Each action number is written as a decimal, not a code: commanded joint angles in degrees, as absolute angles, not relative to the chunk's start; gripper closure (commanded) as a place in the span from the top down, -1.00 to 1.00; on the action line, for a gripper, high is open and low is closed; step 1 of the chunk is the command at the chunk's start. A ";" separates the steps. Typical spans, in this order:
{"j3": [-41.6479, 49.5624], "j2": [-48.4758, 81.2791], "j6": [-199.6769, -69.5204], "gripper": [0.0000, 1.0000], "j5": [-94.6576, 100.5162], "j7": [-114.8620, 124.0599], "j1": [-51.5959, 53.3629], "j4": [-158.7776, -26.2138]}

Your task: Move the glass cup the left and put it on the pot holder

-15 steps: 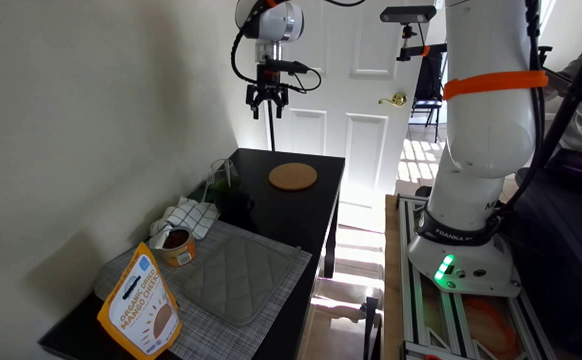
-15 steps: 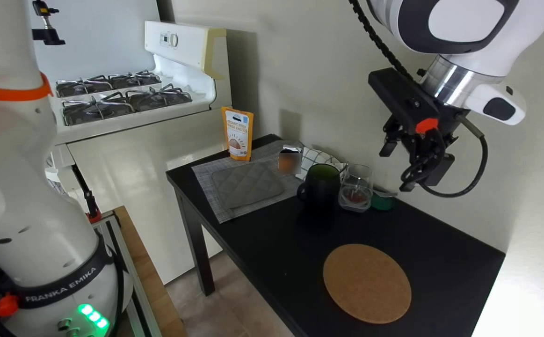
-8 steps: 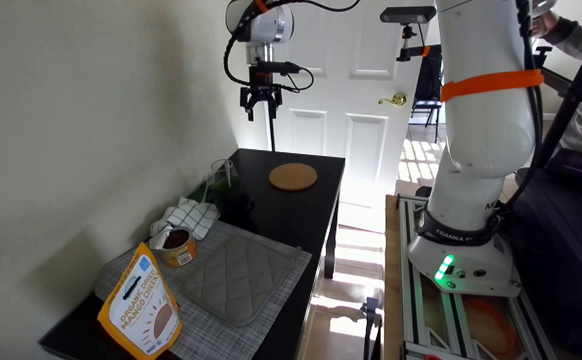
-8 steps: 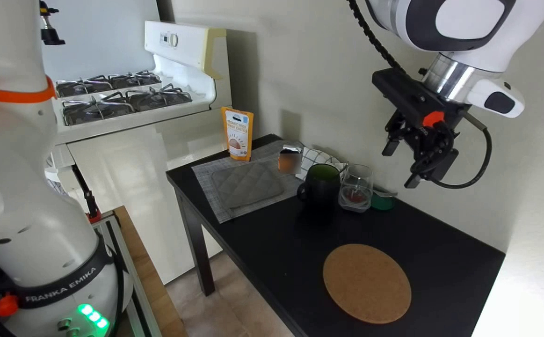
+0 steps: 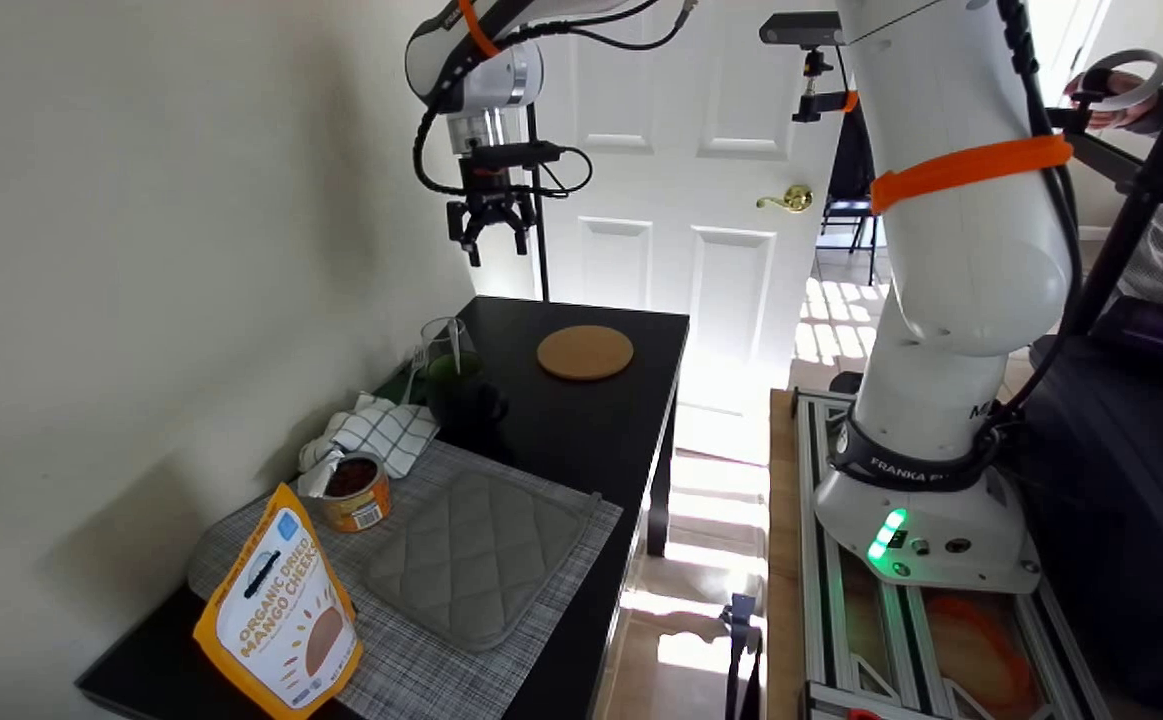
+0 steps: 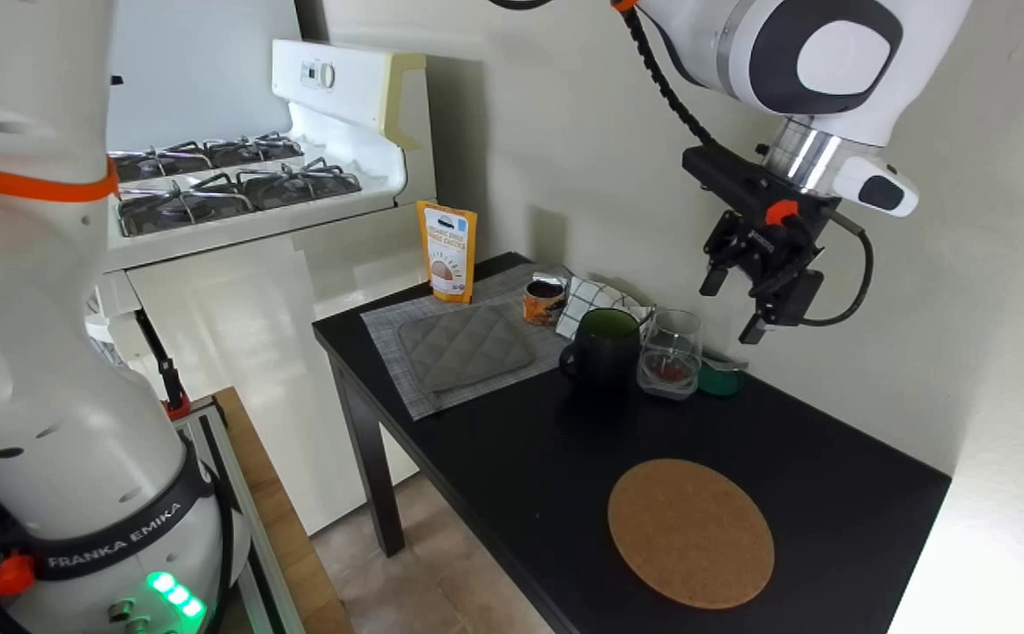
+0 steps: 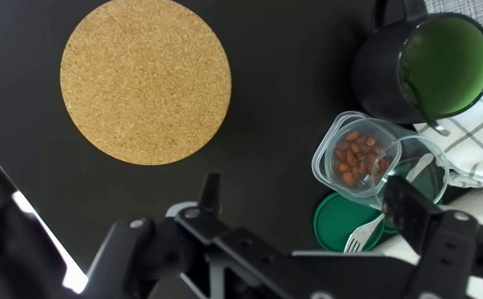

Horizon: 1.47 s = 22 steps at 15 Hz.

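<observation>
The clear glass cup (image 6: 675, 328) stands upright on the black table, right beside a black mug. It also shows in an exterior view (image 5: 438, 340) partly hidden by the mug, and in the wrist view (image 7: 395, 129). Almonds in a clear plastic container show through its base; I cannot tell if the cup stands in it or beside it. The grey quilted pot holder (image 6: 467, 348) lies flat on a woven mat, also in an exterior view (image 5: 481, 560). My gripper (image 6: 731, 308) is open and empty, pointing down above the table; its fingers show in the wrist view (image 7: 303, 182).
The black mug (image 6: 604, 357) with green inside stands between cup and pot holder. A green lid with a fork (image 7: 343, 222), a checkered cloth (image 5: 381, 432), an open can (image 6: 544, 304) and a mango bag (image 5: 286, 610) line the wall. A cork disc (image 6: 692, 533) lies nearer.
My gripper has moved left in both exterior views, and sits lower in one of them. It has stayed open. The cup, mug and pot holder have not moved.
</observation>
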<state>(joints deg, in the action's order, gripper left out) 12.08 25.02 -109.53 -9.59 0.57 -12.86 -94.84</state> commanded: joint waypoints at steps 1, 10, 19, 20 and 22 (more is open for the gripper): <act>10.80 31.89 -104.00 1.00 -5.75 6.92 -11.20 -85.97; 9.83 33.10 -110.13 1.00 -3.78 14.24 -7.73 -87.46; 9.27 34.02 -109.97 1.00 -4.32 12.60 -8.21 -85.82; 9.13 33.66 -110.94 1.00 -4.54 13.72 -7.64 -86.73; 8.62 32.34 -112.68 1.00 -4.42 15.04 -6.31 -89.17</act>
<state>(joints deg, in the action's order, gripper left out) 9.57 34.01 -110.16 -4.73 12.49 -7.62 -85.96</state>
